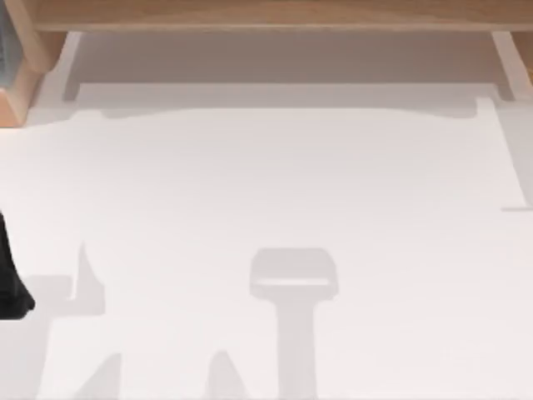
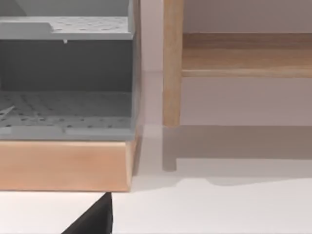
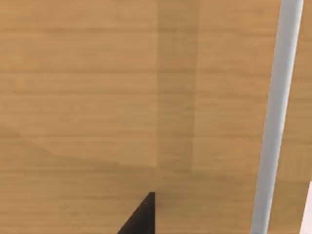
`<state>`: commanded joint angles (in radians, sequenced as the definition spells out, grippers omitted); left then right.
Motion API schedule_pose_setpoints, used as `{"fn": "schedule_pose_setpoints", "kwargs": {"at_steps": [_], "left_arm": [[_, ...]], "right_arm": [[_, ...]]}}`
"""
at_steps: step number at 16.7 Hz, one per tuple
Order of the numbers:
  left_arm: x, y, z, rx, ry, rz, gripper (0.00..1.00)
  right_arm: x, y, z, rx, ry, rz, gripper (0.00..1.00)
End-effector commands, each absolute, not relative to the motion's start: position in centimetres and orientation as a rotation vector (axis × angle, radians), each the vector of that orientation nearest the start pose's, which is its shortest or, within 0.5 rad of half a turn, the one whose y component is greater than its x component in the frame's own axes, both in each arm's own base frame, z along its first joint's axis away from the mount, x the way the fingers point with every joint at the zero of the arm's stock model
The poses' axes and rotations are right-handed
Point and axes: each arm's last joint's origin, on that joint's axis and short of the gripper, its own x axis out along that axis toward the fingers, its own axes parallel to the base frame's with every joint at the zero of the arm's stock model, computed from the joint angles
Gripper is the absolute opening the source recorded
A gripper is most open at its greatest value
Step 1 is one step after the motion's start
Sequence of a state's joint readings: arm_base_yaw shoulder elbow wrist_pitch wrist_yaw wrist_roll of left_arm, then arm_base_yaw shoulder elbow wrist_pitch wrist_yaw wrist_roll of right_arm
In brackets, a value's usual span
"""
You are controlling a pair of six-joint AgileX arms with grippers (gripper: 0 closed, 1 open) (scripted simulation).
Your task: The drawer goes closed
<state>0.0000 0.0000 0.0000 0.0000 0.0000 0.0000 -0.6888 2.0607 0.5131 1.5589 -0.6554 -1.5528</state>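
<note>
Drawer [image 1: 15, 79] stands at the right side, gray bar handle showing. Left gripper [image 2: 92, 219] faces a gray shelved unit; finger spread cannot be judged. Right gripper [image 3: 141, 217], nearer arm, close against the drawer's wooden front.

The room is bright and the light is soft, with no glare on the white table [image 1: 350, 183]. Pale grey shadows with fuzzy edges lie on the table, one wide band under the wooden shelf [image 1: 275, 12] and some arm-shaped ones near the front. The wooden panel [image 3: 97, 97] has a faint darker stripe of shadow.
</note>
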Motion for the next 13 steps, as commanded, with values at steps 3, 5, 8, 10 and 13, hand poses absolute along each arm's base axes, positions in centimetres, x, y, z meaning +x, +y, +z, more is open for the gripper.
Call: {"fn": "schedule_pose_setpoints", "kwargs": {"at_steps": [3, 5, 8, 10, 13], "left_arm": [[10.57, -0.12, 16.00, 0.000, 0.000, 0.000, 1.00], [10.57, -0.12, 16.00, 0.000, 0.000, 0.000, 1.00], [10.57, -0.12, 16.00, 0.000, 0.000, 0.000, 1.00], [10.57, -0.12, 16.00, 0.000, 0.000, 0.000, 1.00], [10.57, -0.12, 16.00, 0.000, 0.000, 0.000, 1.00]], "right_arm": [[25.00, -17.89, 8.92, -1.571, 0.008, -0.008, 0.32], [25.00, -17.89, 8.92, -1.571, 0.008, -0.008, 0.17], [25.00, -17.89, 8.92, -1.571, 0.008, -0.008, 0.00], [25.00, -17.89, 8.92, -1.571, 0.008, -0.008, 0.00], [25.00, -17.89, 8.92, -1.571, 0.008, -0.008, 0.00]]}}
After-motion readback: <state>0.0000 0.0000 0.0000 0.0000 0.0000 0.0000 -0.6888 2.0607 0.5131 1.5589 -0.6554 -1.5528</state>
